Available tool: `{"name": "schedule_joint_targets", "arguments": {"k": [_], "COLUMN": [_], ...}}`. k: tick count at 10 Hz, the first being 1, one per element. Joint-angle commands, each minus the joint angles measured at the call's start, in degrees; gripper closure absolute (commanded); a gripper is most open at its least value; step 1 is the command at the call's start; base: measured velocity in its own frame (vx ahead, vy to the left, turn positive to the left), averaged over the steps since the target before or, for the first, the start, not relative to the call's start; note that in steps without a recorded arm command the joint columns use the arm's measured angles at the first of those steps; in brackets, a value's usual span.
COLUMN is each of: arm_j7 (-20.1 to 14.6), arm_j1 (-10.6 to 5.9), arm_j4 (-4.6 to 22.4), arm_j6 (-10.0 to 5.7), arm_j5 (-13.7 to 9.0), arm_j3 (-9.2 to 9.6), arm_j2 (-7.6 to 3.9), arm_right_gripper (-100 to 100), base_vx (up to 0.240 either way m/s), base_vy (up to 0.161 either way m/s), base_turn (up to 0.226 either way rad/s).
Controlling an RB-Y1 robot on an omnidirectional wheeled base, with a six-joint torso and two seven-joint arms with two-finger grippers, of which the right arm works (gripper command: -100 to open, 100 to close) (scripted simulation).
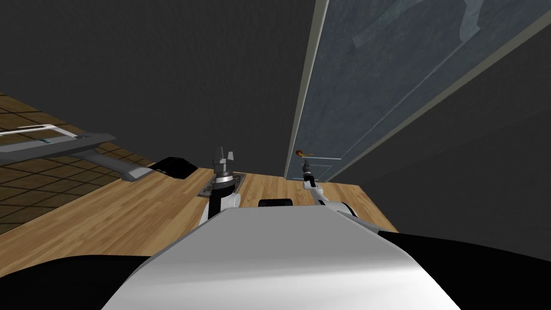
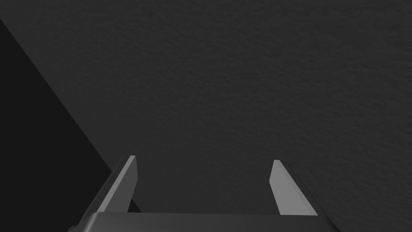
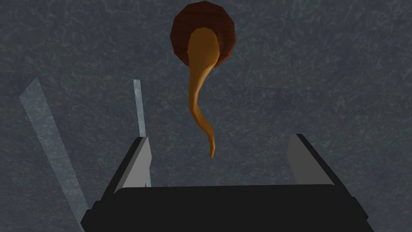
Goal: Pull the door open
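Observation:
A blue-grey panelled door (image 1: 371, 80) stands ahead on my right, with a pale frame. Its orange-brown lever handle (image 1: 303, 153) sits low near the door's left edge. In the right wrist view the curved lever (image 3: 201, 100) hangs from a dark brown round rose (image 3: 203, 34) on the door face (image 3: 322, 80). My right gripper (image 3: 219, 141) is open just short of the door, and the lever's tip reaches between its fingers without touching them. That gripper (image 1: 307, 168) is just below the handle in the head view. My left gripper (image 1: 224, 156) is raised and open, holding nothing (image 2: 203, 169).
Dark grey walls (image 1: 161, 70) flank the door on both sides. The floor (image 1: 107, 215) is light wood planks, with a brown tiled wall to the left. A grey and white low fixture (image 1: 54, 142) lies on the left. A small patterned mat (image 1: 242, 180) lies under my left arm.

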Motion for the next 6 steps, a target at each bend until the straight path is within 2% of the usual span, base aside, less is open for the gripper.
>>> {"name": "schedule_joint_targets", "arguments": {"k": [1,2,3,4,6], "arm_j7": [0.14,0.23,0.13,-1.46,-1.46], "arm_j1": [-0.90,-1.42,-1.00,0.08,0.08], "arm_j4": [2.09,3.28,2.30,2.92,2.92], "arm_j6": [-0.24,-0.42,-0.20,-1.00,-1.00], "arm_j5": [-0.08,-0.13,-0.09,-0.52,-0.52], "arm_j3": [-0.23,-0.36,-0.26,-0.73,-0.73], "arm_j2": [-0.16,-0.23,-0.19,-2.15,-2.15], "arm_right_gripper": [-100,-100,-100,-100,-100], "base_vx": [0.066,0.059,0.023,0.115,0.122], "base_vy": [-0.069,-0.075,-0.035,0.014,0.006], "base_turn": [0.108,0.098,0.021,0.198,0.044]}}
